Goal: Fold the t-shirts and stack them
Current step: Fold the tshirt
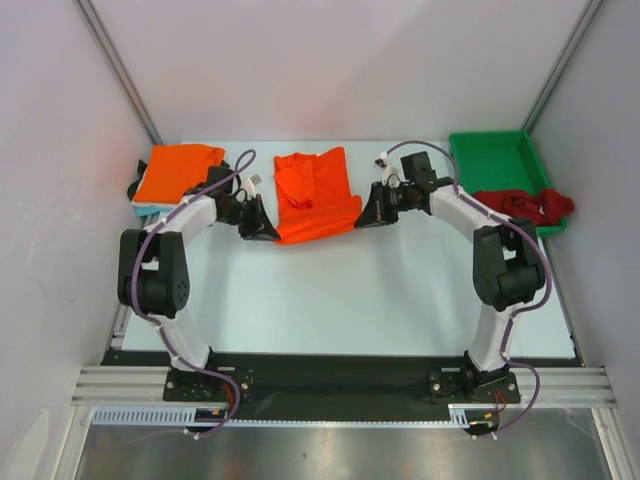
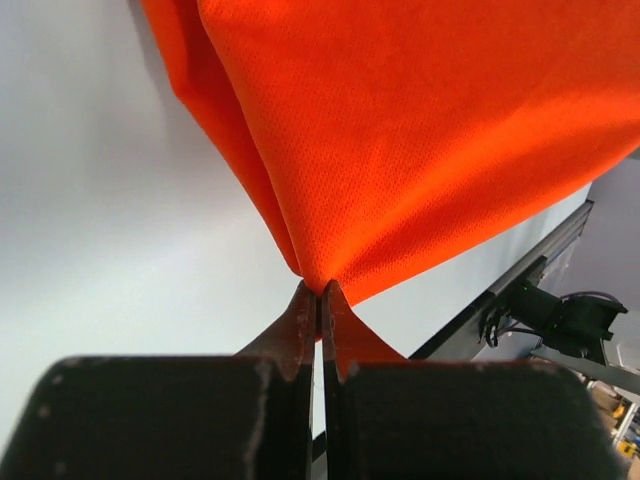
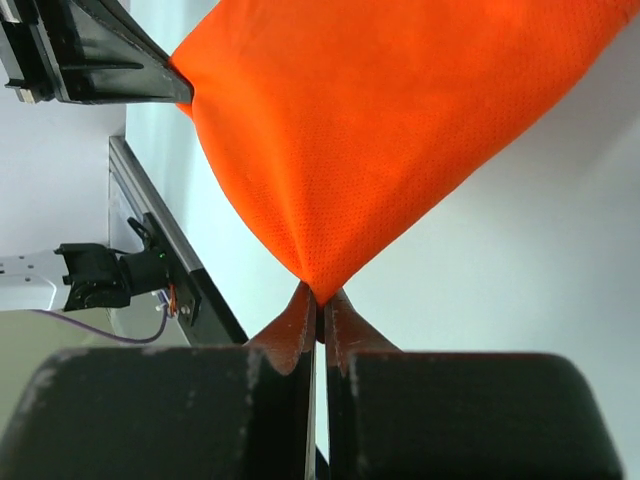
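Observation:
An orange t-shirt [image 1: 315, 195] lies at the back middle of the table, partly folded. My left gripper [image 1: 268, 230] is shut on its near left corner; in the left wrist view the cloth [image 2: 420, 130] is pinched at the gripper tips [image 2: 320, 292]. My right gripper [image 1: 366, 216] is shut on its near right corner; the right wrist view shows the cloth [image 3: 370, 130] pinched at the tips [image 3: 320, 297]. A folded orange t-shirt [image 1: 178, 171] rests on a pale blue one [image 1: 146, 211] at the back left. A dark red t-shirt [image 1: 525, 206] hangs over the green tray [image 1: 495, 160].
The green tray stands at the back right corner. White walls close the back and sides. The table's dark front rail [image 1: 330, 375] runs between the arm bases. The left gripper [image 3: 100, 60] shows in the right wrist view.

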You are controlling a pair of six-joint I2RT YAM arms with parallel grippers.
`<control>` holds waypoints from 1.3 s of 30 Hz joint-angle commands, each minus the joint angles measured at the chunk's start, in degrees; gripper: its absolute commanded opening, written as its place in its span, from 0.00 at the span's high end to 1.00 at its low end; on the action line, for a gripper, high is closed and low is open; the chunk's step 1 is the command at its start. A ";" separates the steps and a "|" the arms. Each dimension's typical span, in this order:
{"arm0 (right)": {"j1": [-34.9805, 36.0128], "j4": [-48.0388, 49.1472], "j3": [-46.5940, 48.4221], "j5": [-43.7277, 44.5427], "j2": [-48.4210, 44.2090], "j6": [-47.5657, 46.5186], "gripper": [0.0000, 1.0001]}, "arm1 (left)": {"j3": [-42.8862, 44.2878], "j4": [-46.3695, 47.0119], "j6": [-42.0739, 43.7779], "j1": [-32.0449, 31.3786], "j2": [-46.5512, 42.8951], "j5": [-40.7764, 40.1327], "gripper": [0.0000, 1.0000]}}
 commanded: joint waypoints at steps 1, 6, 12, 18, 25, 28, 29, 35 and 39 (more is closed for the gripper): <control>-0.64 -3.21 -1.71 -0.43 -4.76 -1.97 1.00 | -1.71 1.02 -0.76 -0.45 -5.39 1.70 1.00; -0.38 -2.95 -3.82 -1.13 -7.84 -1.80 1.00 | -3.91 1.63 -1.55 -1.77 -9.52 1.88 1.00; 0.41 -1.02 -5.49 -1.14 -6.97 -2.06 1.00 | -7.96 3.65 -2.16 -2.56 -12.25 1.01 1.00; -0.20 -0.22 3.53 -0.87 -1.09 -2.06 1.00 | 1.07 2.43 -0.41 -2.04 -6.90 -0.05 1.00; -2.57 1.52 28.31 -0.52 14.63 -1.80 1.00 | 24.79 1.55 1.52 0.16 9.85 -4.09 1.00; -2.75 5.74 37.38 1.31 23.08 -2.68 0.74 | 37.45 3.82 3.11 -0.28 20.31 -8.91 0.80; -2.75 7.76 38.09 2.98 24.40 -2.68 0.55 | 44.27 3.40 4.76 -0.80 22.53 -15.89 0.65; -2.14 7.16 43.03 5.11 24.42 -9.27 0.25 | 48.58 2.69 5.66 -2.65 23.01 -26.86 0.18; -1.70 7.25 38.20 2.65 20.63 -7.16 0.27 | 42.32 0.41 5.92 -0.81 21.76 -22.21 0.20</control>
